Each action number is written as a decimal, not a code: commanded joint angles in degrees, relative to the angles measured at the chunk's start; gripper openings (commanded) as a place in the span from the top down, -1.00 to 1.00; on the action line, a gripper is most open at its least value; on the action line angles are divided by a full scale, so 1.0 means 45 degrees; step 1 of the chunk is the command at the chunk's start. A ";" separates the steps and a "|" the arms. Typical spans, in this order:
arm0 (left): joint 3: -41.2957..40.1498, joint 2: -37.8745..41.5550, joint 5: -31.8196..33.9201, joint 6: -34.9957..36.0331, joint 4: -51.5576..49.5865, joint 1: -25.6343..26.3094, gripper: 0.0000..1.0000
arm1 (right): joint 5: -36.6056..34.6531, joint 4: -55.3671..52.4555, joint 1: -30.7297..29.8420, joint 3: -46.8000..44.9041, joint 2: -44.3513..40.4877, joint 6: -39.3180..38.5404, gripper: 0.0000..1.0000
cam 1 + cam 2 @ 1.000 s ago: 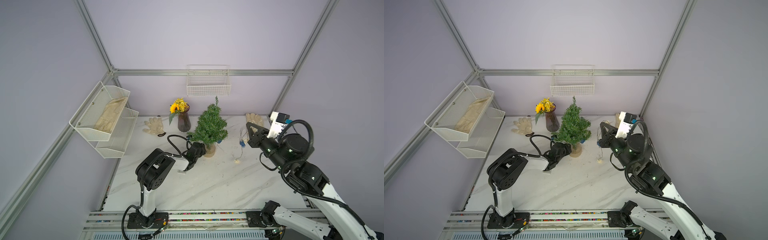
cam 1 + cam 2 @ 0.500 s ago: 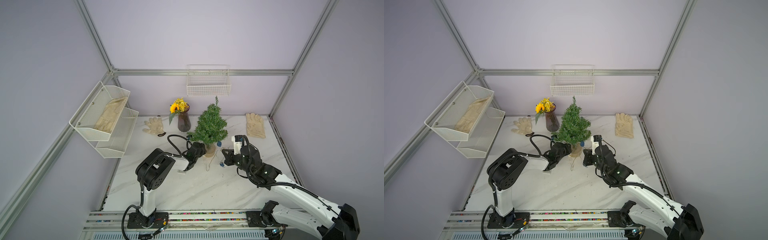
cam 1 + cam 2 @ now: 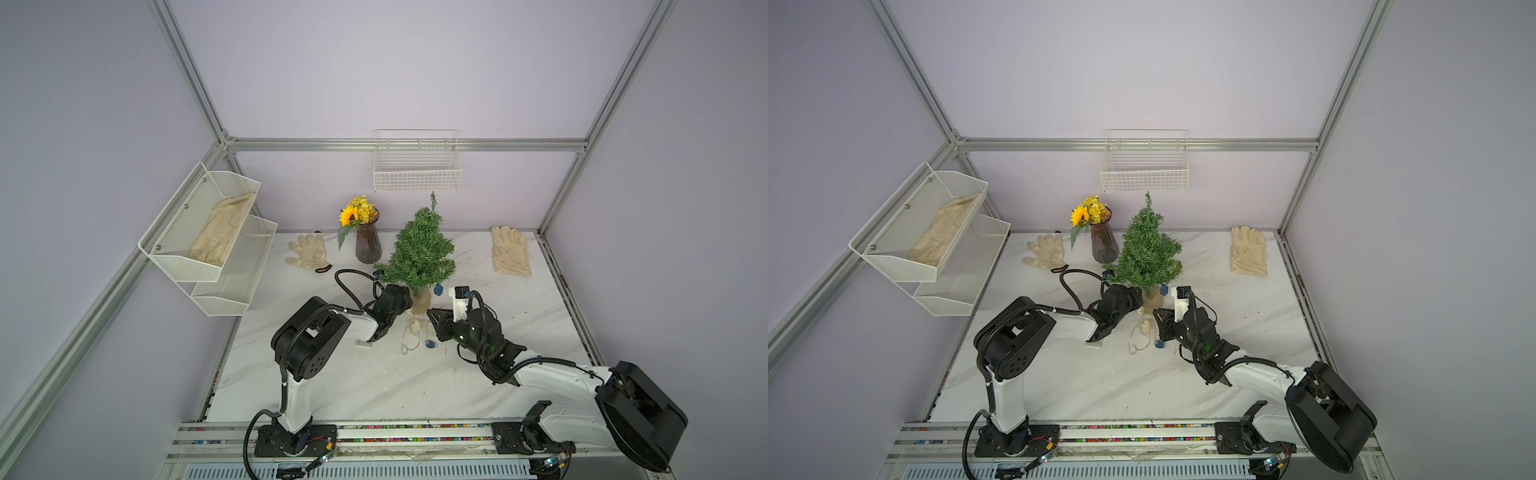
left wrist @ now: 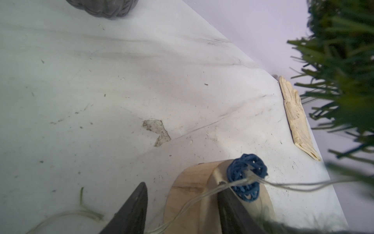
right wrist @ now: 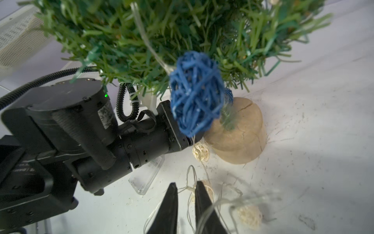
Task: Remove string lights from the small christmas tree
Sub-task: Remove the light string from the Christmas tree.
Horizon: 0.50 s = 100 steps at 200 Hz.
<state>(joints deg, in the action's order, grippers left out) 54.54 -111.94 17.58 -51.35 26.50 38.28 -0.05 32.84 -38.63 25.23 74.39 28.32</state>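
- Two grippers are at the tree's (image 3: 419, 253) tan base (image 3: 420, 302), one on each side, the left low at the tabletop and the right held higher, as both top views show.
- The tree stands upright toward the back middle of the tabletop.
- Most of the lights (image 3: 409, 343) lie loose on the tabletop just in front of the base, between the two grippers: a loop of wire, cream balls and one blue one.
- A blue ball (image 5: 196, 93) hangs from the lowest branches on the right gripper's side (its wire runs up into the needles), so part of the strand is on the tree.
- Left gripper (image 4: 181, 187): the jaws stand apart. One finger lies against the base with wire crossing it. The other is clear of the base, with bare tabletop between.
- Right gripper (image 5: 186, 183): the jaws are a narrow slit apart, well above the wire on the tabletop. A strand shows in the gap, but I cannot tell whether it is pinched.
- The clear box (image 5: 146, 176) lies flat on the tabletop, just under the left arm's wrist.
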 commanded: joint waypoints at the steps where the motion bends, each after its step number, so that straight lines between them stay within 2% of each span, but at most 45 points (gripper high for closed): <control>1: 0.0499 0.0108 0.0115 0.0494 -0.1358 0.0013 -0.08 | -0.0038 0.2257 0.0033 0.0297 0.0746 -0.0274 0.47; 33: 0.0457 0.0169 0.0128 0.0494 -0.1373 0.0011 -0.08 | -0.0340 0.2504 0.0030 0.0669 0.1623 -0.0536 0.22; 100: 0.0401 0.0132 0.0087 0.0416 -0.1395 0.0027 -0.08 | -0.1053 0.4026 0.0030 0.1318 0.3397 0.0078 0.19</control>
<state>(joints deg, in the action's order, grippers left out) 54.54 -111.94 17.58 -51.37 26.50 38.28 -3.16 45.23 -38.63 29.21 86.87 27.14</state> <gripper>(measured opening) 0.538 0.410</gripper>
